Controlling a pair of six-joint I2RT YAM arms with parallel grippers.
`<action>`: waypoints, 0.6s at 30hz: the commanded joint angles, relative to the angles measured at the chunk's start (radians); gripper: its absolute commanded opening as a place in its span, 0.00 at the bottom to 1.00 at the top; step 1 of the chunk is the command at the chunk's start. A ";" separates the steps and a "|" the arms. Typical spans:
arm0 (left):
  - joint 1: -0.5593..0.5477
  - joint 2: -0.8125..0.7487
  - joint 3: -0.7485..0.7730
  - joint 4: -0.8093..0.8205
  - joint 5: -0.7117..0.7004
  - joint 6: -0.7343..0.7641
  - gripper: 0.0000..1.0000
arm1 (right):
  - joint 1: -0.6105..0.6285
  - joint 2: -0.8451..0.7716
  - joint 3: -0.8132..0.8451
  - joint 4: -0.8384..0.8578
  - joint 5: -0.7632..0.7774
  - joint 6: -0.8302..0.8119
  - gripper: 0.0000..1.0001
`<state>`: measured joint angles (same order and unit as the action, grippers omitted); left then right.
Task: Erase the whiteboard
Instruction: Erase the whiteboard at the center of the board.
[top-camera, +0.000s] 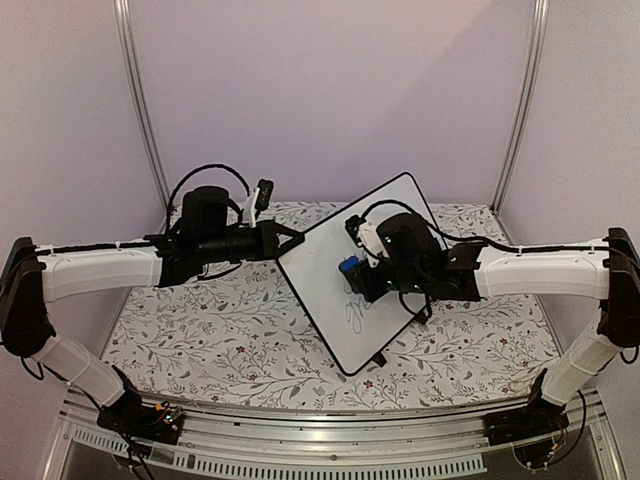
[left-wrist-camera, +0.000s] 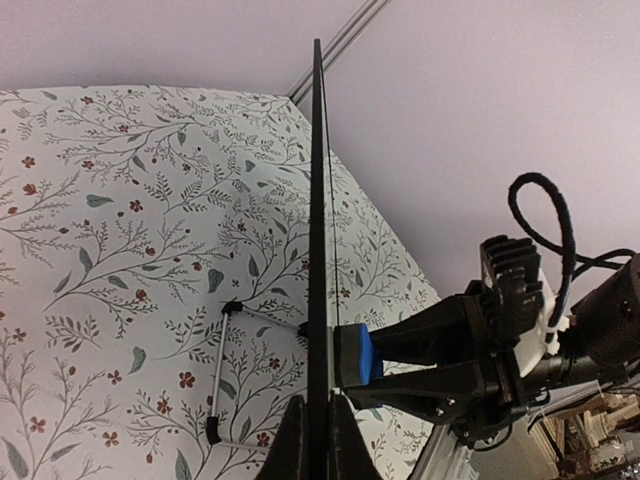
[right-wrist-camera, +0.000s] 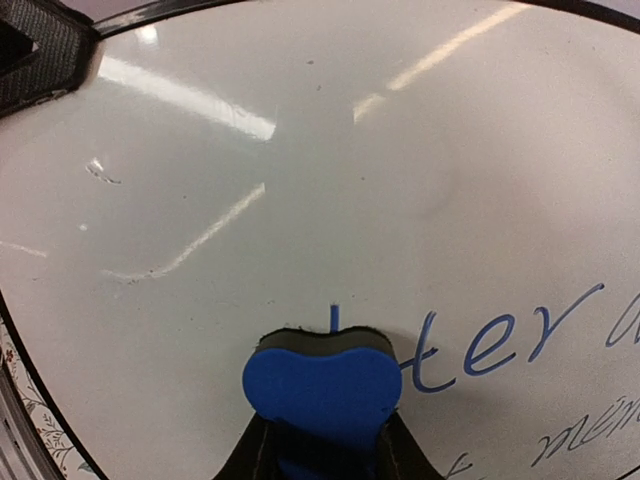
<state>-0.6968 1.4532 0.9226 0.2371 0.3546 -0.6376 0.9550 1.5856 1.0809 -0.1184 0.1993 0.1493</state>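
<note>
The whiteboard (top-camera: 330, 270) stands tilted on edge over the floral cloth, with blue cursive writing (right-wrist-camera: 510, 345) on its face. My left gripper (top-camera: 285, 240) is shut on the whiteboard's black rim (left-wrist-camera: 317, 300), seen edge-on between the fingers (left-wrist-camera: 290, 445). My right gripper (top-camera: 358, 270) is shut on a blue eraser (right-wrist-camera: 320, 385) whose dark felt presses flat against the board, right over the start of the writing. From the left wrist, the eraser (left-wrist-camera: 355, 357) shows touching the board's face.
A wire stand (left-wrist-camera: 222, 370) props the whiteboard from behind on the floral tablecloth (top-camera: 200, 330). Pale walls with metal posts (top-camera: 140, 100) enclose the table. The metal rail (top-camera: 330, 425) runs along the near edge.
</note>
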 joint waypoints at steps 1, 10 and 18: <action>-0.057 -0.016 0.004 0.011 0.120 0.015 0.00 | -0.005 0.016 -0.054 0.000 -0.049 0.027 0.16; -0.057 -0.016 0.002 0.014 0.120 0.012 0.00 | 0.051 -0.037 -0.170 -0.010 -0.047 0.085 0.16; -0.056 -0.014 0.002 0.014 0.120 0.013 0.00 | 0.062 -0.060 -0.231 -0.011 -0.046 0.117 0.16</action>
<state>-0.6968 1.4528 0.9226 0.2363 0.3565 -0.6399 1.0100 1.5185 0.8902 -0.0620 0.1688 0.2405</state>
